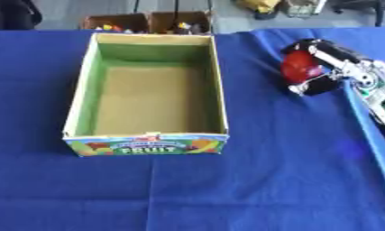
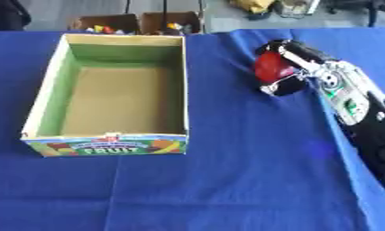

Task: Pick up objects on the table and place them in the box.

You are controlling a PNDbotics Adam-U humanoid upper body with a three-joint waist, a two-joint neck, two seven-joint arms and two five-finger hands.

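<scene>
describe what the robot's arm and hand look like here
Only the right arm shows: a silver-white forearm casing with small green markings and round dark joint fittings, turning black toward the elbow. The right hand has glossy black fingers with silver edges.

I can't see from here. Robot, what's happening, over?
Right hand shut on red thing, right of box. Left hand out of view. Box holds nothing yet. Blue cloth between them bare.
</scene>
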